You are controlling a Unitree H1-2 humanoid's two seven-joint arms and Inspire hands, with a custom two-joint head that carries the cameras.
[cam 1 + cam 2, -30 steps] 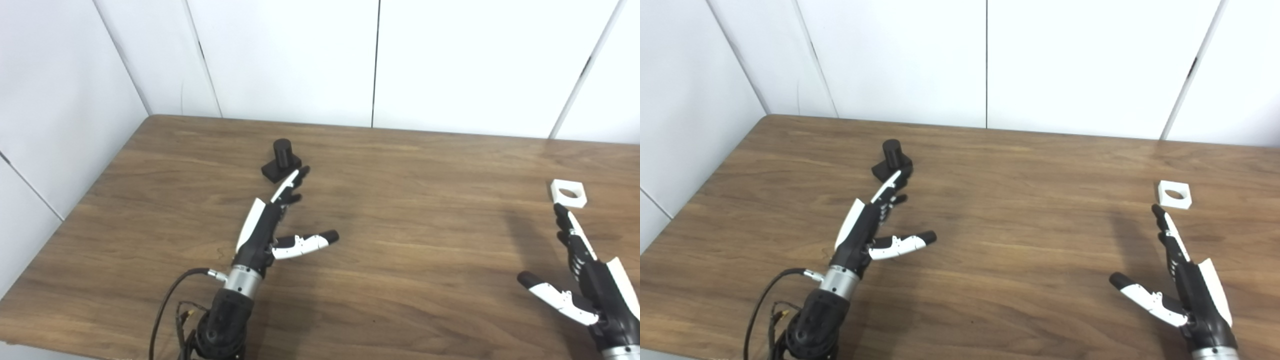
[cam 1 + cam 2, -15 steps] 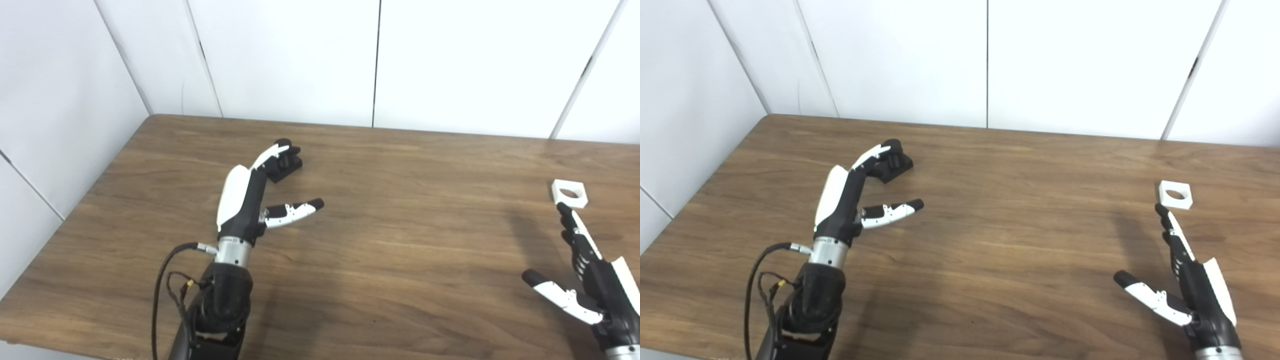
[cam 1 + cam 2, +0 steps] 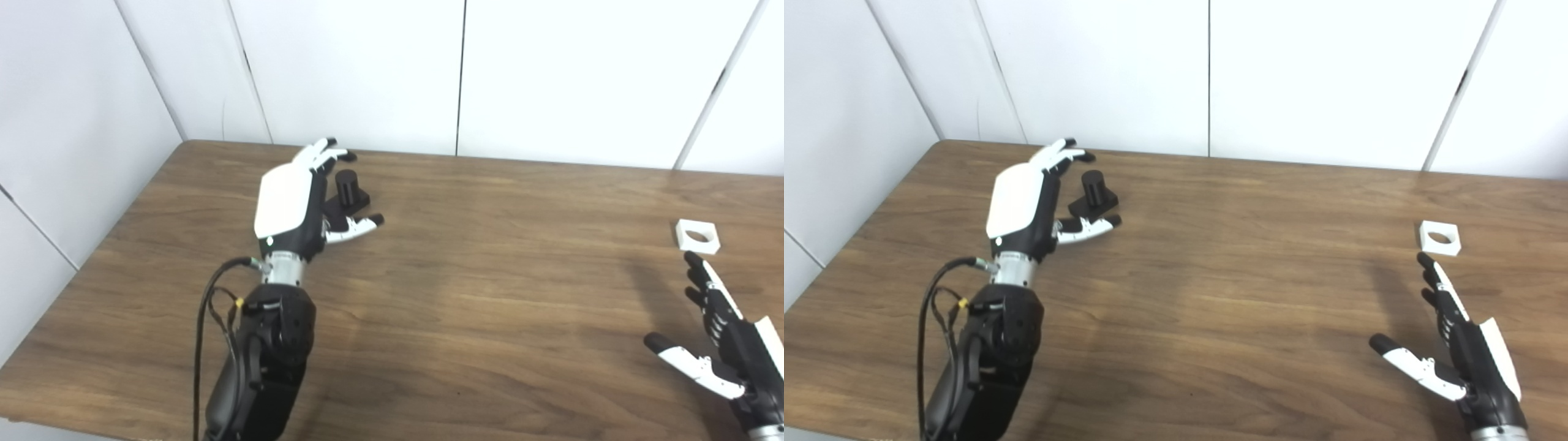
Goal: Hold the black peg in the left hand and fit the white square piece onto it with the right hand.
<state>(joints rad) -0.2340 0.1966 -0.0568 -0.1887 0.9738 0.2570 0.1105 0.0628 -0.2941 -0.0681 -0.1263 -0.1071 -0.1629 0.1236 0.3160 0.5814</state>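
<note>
Table (image 3: 490,318) is showing brown wood grain, smooth with a soft sheen. Black peg (image 3: 346,188) at 11 o'clock is looking like matt plastic. White square piece (image 3: 697,236) at 3 o'clock is looking like matt white plastic. Left hand (image 3: 294,205) is wearing a glossy white shell over matt black, with a metal wrist ring. Wall panels (image 3: 355,67) are looking smooth and white.

Peg (image 3: 346,191) far left on the table (image 3: 490,294) — square piece (image 3: 697,236) far right, well apart.
</note>
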